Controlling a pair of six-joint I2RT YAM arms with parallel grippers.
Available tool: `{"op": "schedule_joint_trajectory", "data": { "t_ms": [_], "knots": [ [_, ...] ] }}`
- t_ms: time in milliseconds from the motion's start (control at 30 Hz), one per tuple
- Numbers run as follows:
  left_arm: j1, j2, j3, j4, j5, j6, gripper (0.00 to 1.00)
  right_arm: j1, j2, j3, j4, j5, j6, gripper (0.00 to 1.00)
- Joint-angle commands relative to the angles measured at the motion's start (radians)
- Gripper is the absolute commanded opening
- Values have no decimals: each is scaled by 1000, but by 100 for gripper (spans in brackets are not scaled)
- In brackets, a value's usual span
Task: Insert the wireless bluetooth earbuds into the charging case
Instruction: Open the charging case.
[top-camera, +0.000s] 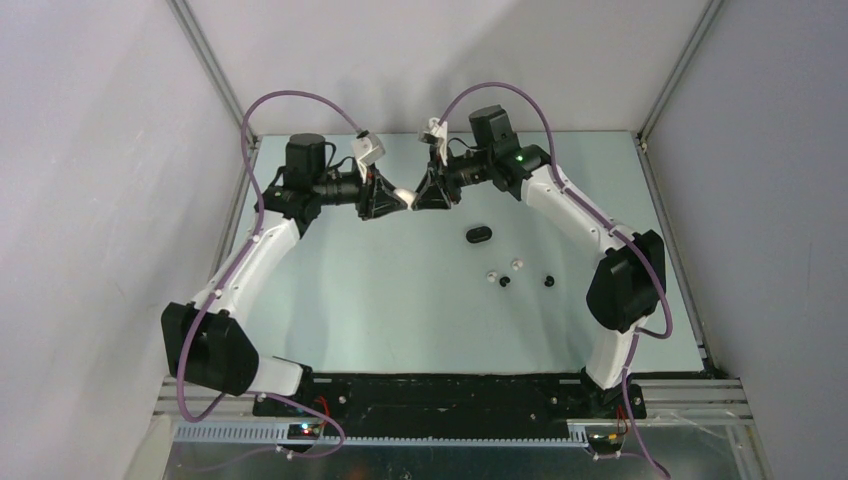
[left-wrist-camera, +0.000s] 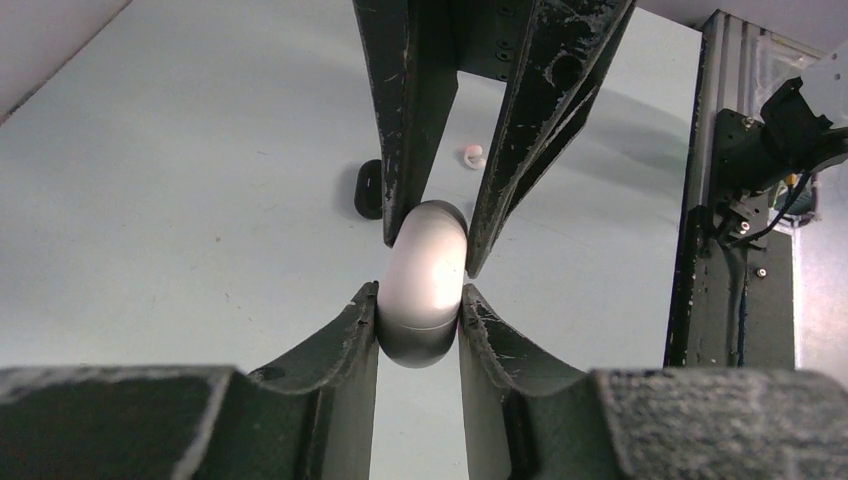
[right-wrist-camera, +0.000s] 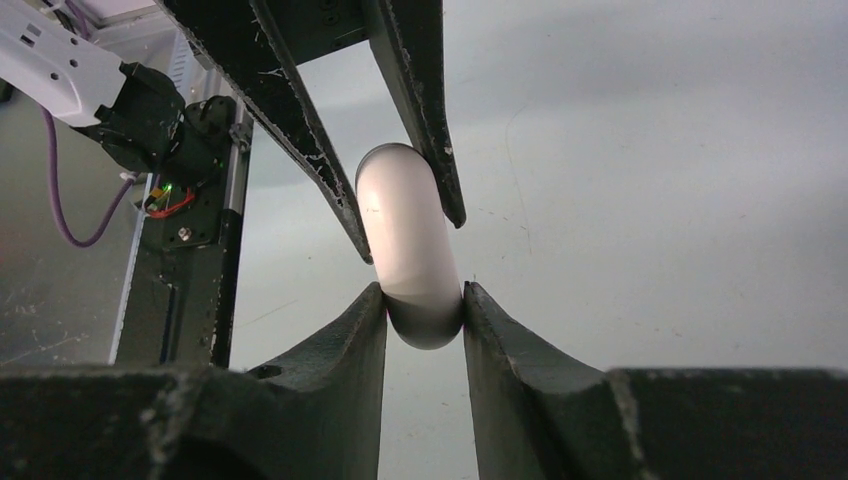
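A white pill-shaped charging case hangs in the air at the back middle, pinched from both ends. My left gripper is shut on one end of the case. My right gripper is shut on the other end. The case lid looks closed. Four tiny earbuds lie on the table to the right of centre: two white and two black. One white bud also shows in the left wrist view.
A black pill-shaped case lies on the table just behind the buds, and shows partly behind a finger in the left wrist view. White walls with metal frame posts enclose the table at the back and sides.
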Motion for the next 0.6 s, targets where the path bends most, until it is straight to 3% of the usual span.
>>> {"op": "schedule_joint_trajectory", "data": {
  "t_ms": [0,200,567],
  "knots": [
    [1,-4,35,4,35,18,1,-5,-17,5,82,63,39,40],
    [-1,1,34,5,54,22,0,-41,1,41,139,179,103,50],
    [0,10,40,5,57,16,0,-55,4,58,139,118,117,52]
  ]
}}
